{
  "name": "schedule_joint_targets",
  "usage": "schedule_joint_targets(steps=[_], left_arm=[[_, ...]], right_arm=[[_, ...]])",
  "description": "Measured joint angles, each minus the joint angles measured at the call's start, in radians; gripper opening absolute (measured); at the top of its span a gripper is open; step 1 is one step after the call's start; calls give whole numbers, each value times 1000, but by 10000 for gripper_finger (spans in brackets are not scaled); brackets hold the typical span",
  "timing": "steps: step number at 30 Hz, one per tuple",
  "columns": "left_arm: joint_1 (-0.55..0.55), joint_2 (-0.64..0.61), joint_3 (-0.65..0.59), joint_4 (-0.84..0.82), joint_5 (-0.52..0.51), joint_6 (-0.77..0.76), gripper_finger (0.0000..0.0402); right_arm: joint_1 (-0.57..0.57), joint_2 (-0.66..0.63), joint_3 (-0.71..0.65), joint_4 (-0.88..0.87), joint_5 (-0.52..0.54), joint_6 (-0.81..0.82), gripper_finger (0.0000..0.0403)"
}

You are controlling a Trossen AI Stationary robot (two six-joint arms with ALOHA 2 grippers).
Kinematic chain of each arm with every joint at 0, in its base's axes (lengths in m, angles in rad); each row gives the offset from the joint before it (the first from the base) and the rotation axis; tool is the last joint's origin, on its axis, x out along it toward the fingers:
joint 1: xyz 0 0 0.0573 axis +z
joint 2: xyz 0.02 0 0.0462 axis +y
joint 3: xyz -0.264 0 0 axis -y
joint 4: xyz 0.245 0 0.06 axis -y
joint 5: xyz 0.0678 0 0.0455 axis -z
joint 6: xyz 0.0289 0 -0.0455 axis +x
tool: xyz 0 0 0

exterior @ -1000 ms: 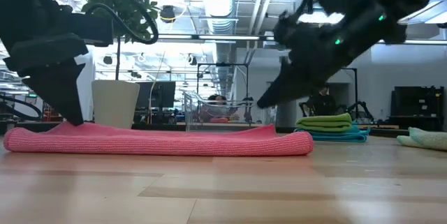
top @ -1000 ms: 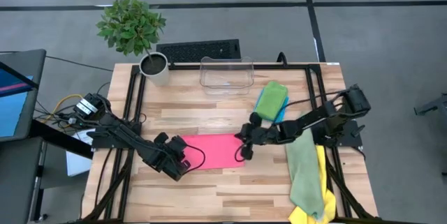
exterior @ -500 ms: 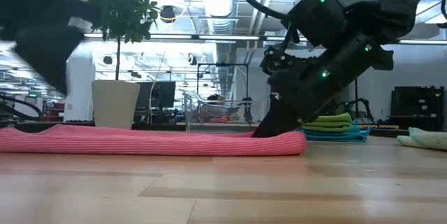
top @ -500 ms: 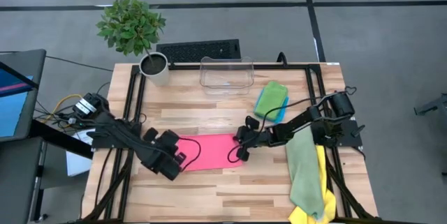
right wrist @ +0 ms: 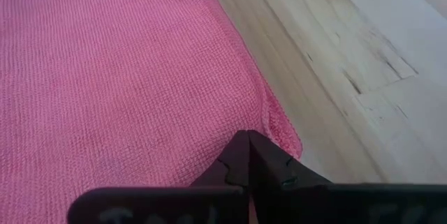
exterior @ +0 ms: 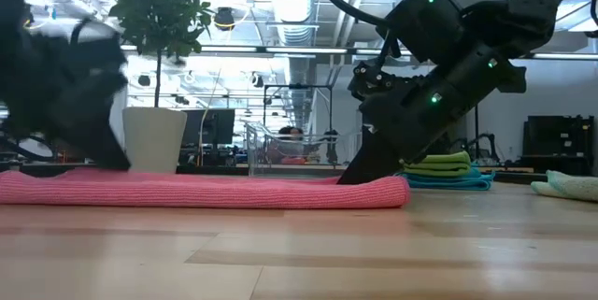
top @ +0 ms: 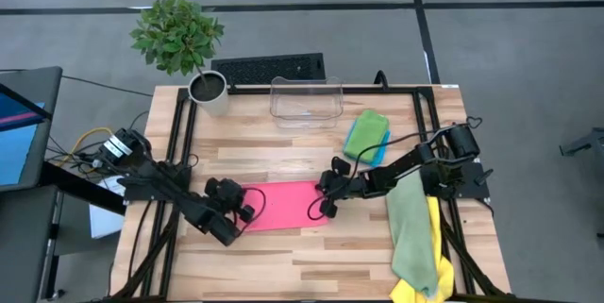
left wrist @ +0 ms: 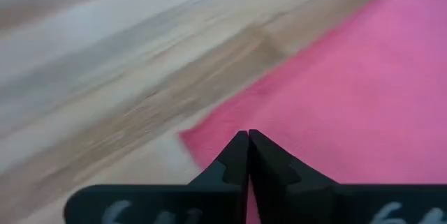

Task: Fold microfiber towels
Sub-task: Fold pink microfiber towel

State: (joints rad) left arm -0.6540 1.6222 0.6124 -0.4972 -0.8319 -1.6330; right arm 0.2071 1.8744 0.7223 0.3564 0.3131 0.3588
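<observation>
Pink towel (top: 285,205): flat at table centre, long side running 9 to 3 o'clock.
Left gripper (top: 247,214): fingers pressed together, just over the towel's 9 o'clock end; arm stretched low from 9 o'clock.
Right gripper (top: 324,207): closed on the towel's 3 o'clock edge; arm slanting down from 3 o'clock.
Green towel (top: 364,134): folded, at 1 o'clock.

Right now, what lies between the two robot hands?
In the high view, the pink towel spans the stretch between the left gripper and the right gripper.
</observation>
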Motion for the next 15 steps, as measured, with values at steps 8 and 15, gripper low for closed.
schedule_joint_targets(steps=[8, 15], left_arm=[[-2, -9, -95, 144, 27, -3, 1], [10, -87, 12, -92, 63, 52, 0]], right_arm=[[0, 0, 0, -8, 2, -1, 24], [-2, -91, -4, -55, -1, -19, 18]])
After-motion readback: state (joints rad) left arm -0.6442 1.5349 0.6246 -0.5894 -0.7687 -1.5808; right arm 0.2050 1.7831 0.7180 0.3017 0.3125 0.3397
